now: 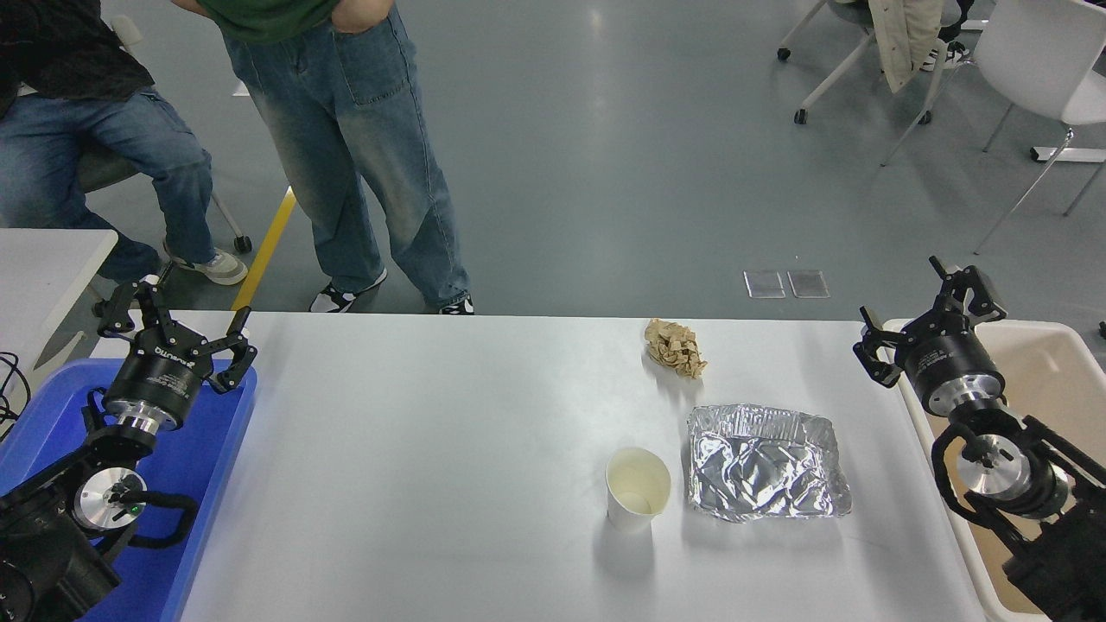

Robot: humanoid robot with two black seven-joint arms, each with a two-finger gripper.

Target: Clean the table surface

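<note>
White table surface [432, 466] runs lengthwise left-right, bearing an upright paper cup [638, 489], seemingly empty. Both left gripper [173, 324] and right gripper [929, 320] spread wide.

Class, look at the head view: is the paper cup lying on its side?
No, the paper cup stands upright on the table surface, its open mouth facing up.

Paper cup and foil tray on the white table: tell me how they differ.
The paper cup stands upright, off-white and smooth; the foil tray lies flat, silver and crinkled. The cup is narrow and round with an open mouth, while the tray is wide, shallow and roughly rectangular. The cup sits left of the tray, apart from it. Both look empty and rest on the table, untouched by either gripper.
</note>
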